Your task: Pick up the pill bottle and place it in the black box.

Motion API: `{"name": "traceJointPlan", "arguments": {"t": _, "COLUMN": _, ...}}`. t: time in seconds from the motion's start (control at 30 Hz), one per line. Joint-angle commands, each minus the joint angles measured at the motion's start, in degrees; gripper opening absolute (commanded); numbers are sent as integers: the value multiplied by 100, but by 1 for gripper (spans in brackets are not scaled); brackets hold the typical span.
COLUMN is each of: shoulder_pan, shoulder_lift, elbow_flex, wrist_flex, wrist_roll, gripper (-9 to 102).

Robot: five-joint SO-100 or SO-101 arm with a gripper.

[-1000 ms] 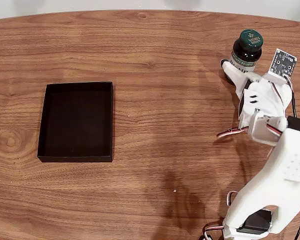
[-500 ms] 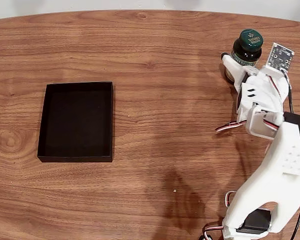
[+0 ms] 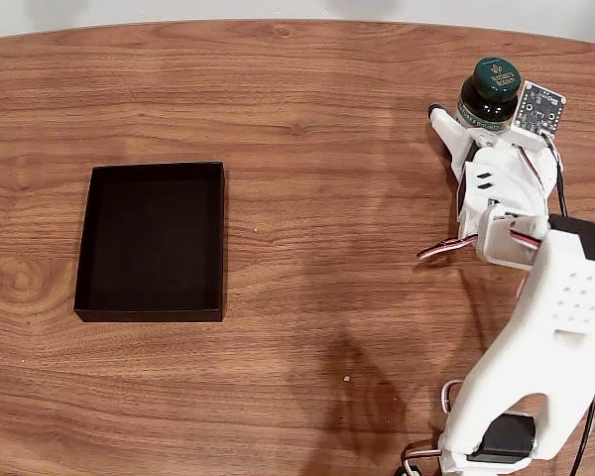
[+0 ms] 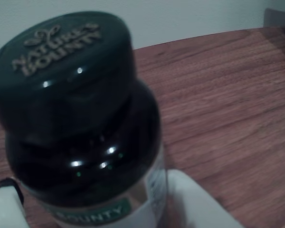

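My claw (image 3: 476, 124) is spread apart around the pill bottle (image 3: 490, 94), which stands upright on the wooden table (image 3: 307, 99) at the far right of the fixed view. One white finger (image 3: 446, 134) lies along the bottle's left side; the other side is hidden behind the small circuit board (image 3: 537, 107), so I cannot tell whether anything touches yet. I judge the step in hand to be the grasp itself. To do it well I should press together on the dark body below the shoulder, not on the green cap (image 4: 61, 52) (a cap grip would let the bottle swing), and keep it centred between my fingers so it does not tip as I close.

The black box (image 3: 151, 241) sits well apart at the left of the fixed view, and the carry will cross bare table.

The wrist view gives what the fixed view cannot: the bottle close up, the raised lettering on the cap, the edge of the white label (image 4: 133, 211), and both white fingertips (image 4: 194, 202) low on either side of the body.
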Motion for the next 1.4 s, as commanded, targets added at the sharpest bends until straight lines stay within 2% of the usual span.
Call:
{"name": "traceJointPlan", "arguments": {"t": 0.0, "shoulder_pan": -141, "shoulder_lift": 44, "elbow_flex": -466, "wrist_flex": -132, "wrist_roll": -62, "gripper": 36}}
{"name": "traceJointPlan", "arguments": {"t": 0.27, "shoulder_pan": -167, "shoulder_lift": -132, "elbow_flex": -703, "wrist_flex": -149, "wrist_roll": -88, "gripper": 34}}
{"name": "traceJointPlan", "arguments": {"t": 0.73, "shoulder_pan": -343, "shoulder_lift": 422, "elbow_flex": -413, "wrist_flex": -149, "wrist_roll": -202, "gripper": 19}}
{"name": "traceJointPlan", "arguments": {"t": 1.03, "shoulder_pan": -650, "shoulder_lift": 1450, "elbow_flex": 536, "wrist_flex": -264, "wrist_roll": -246, "gripper": 17}}
{"name": "traceJointPlan", "arguments": {"t": 1.37, "shoulder_pan": -1345, "shoulder_lift": 3305, "elbow_flex": 1863, "wrist_flex": -281, "wrist_roll": -369, "gripper": 16}}
